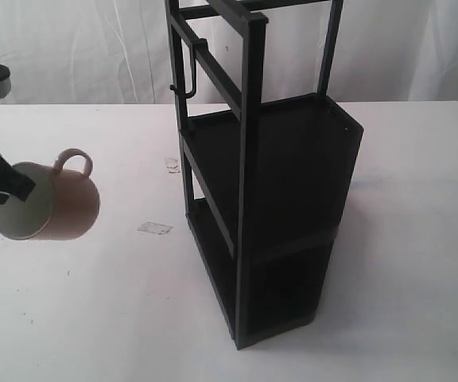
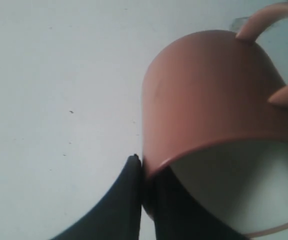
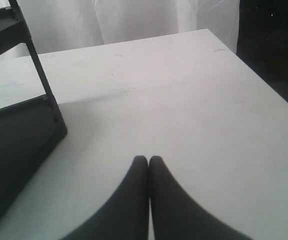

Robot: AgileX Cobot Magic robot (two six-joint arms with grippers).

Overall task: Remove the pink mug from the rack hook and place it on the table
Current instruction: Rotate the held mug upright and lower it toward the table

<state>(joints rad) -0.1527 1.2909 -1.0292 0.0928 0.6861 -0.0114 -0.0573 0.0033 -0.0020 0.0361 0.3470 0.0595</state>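
Observation:
The pink mug hangs tilted in the air over the left part of the table, mouth toward the camera, handle up. My left gripper is shut on its rim, one finger inside the cream interior and one outside. In the left wrist view the pink mug fills the right half of the frame with my left gripper pinching its wall. The rack hook hangs bare on the top bar of the black rack. My right gripper is shut on nothing above the table.
The tall rack stands mid-table, its base corner showing in the right wrist view. Small scuffs mark the tabletop between mug and rack. White curtains hang behind. The table's right edge drops off to a dark area.

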